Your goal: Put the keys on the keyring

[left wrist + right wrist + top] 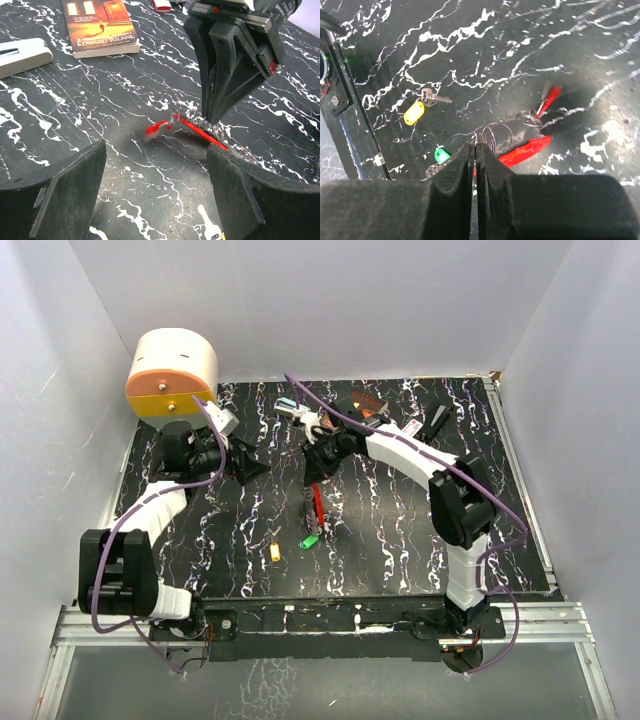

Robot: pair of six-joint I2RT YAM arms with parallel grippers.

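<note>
The black marbled table carries most things, and the keyring hangs from the right gripper above its middle. A cream drum with an orange face stands well away from the keyring, off to the far left. A paperback book lies flat beyond the keyring, toward the far edge.

The right gripper holds the keyring from above. Its jaws are pressed fully together and pinch the thin wire loops at their tips. The left gripper is held well above the table to the left of the keyring and faces it. Its jaws are spread wide, with nothing between them.

Of the keys, two red ones are at the keyring. A long red one lies against the loops, and a second red one sits just past them. The green key hangs from the keyring's lower end on the near side. The yellow key lies a little farther from the keyring than the green one, apart from both.
</note>
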